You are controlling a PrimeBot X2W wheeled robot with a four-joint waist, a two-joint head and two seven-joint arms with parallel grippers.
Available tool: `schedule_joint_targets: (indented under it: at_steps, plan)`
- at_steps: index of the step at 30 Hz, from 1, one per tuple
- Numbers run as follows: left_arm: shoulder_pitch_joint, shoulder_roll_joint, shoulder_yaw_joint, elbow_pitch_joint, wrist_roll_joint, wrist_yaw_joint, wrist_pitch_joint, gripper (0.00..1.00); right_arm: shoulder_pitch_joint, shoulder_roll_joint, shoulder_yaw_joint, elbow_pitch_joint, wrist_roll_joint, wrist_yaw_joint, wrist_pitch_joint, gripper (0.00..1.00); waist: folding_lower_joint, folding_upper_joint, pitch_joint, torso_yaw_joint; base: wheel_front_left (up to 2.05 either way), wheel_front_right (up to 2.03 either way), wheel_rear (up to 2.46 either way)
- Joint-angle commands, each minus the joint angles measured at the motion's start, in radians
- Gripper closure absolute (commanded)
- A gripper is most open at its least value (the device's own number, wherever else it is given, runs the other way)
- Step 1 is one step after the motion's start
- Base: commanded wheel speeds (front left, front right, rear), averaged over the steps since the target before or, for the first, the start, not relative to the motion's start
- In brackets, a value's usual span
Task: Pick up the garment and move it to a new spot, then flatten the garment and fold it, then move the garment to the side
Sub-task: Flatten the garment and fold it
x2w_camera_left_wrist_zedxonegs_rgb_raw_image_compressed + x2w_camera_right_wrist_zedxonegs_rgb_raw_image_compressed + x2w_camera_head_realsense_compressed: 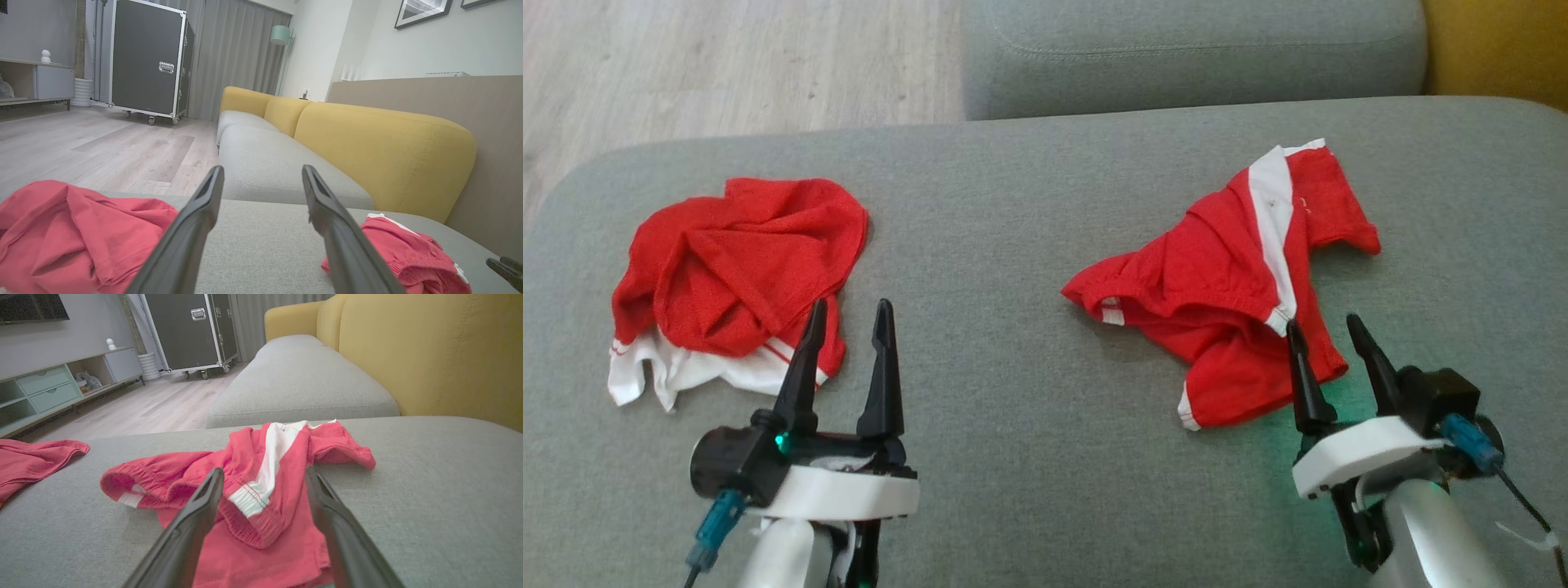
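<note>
2 red-and-white garments lie on the grey seat cushion (1013,425). The crumpled red garment (739,278) sits near the cushion's left edge, with the left gripper (849,309) just beside it, fingers wide apart and empty. Bare cushion spans the middle. The red shorts (1217,286) lie right of centre, and the right gripper (1321,320), spread and empty, is at their near edge.
</note>
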Motion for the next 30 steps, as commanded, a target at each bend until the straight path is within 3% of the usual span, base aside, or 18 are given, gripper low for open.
schedule_joint_targets:
  at_steps: [1, 12, 13, 14, 15, 21, 30]
  plan:
    - [-0.025, 0.004, 0.025, -0.03, 0.005, 0.0, -0.005, 0.0, -0.048, 0.004, 0.017, -0.013, 0.012, -0.001, -0.011, 0.0, 0.0, 0.0, 0.004, 0.006, 0.0, 0.0, 0.0]
    - [-0.049, 0.004, 0.005, -0.019, 0.007, -0.004, -0.005, 0.0, -0.173, 0.004, 0.016, 0.216, 0.071, -0.001, -0.001, 0.0, 0.0, 0.0, 0.055, 0.056, 0.0, 0.0, 0.0]
    - [-0.051, 0.004, 0.005, -0.018, 0.007, -0.004, -0.005, 0.0, -0.181, 0.004, 0.019, 0.235, 0.085, -0.001, -0.002, 0.2, 0.0, 0.0, 0.057, 0.058, 0.0, 0.0, 0.0]
    - [-0.052, 0.004, 0.005, -0.017, 0.008, -0.005, -0.005, 0.0, -0.19, 0.004, 0.021, 0.253, 0.103, -0.001, -0.003, 0.71, 0.0, 0.0, 0.059, 0.06, 0.0, 0.0, 0.0]
    - [-0.054, 0.004, 0.005, -0.017, 0.008, -0.005, -0.005, 0.0, -0.199, 0.004, 0.022, 0.268, 0.124, -0.001, -0.004, 1.0, 0.0, 0.0, 0.061, 0.062, 0.0, 0.0, 0.0]
    - [-0.053, 0.004, 0.005, -0.017, 0.006, -0.004, -0.005, 0.0, -0.245, 0.004, 0.044, 0.298, 0.185, -0.001, -0.01, 1.0, 0.0, 0.0, 0.059, 0.067, 0.0, 0.0, 0.0]
    - [-0.055, 0.004, -0.007, -0.019, -0.007, 0.001, -0.005, 0.0, -0.327, 0.004, 0.037, 0.152, 0.156, -0.001, -0.011, 1.0, 0.0, 0.0, 0.057, 0.1, 0.0, 0.0, 0.0]
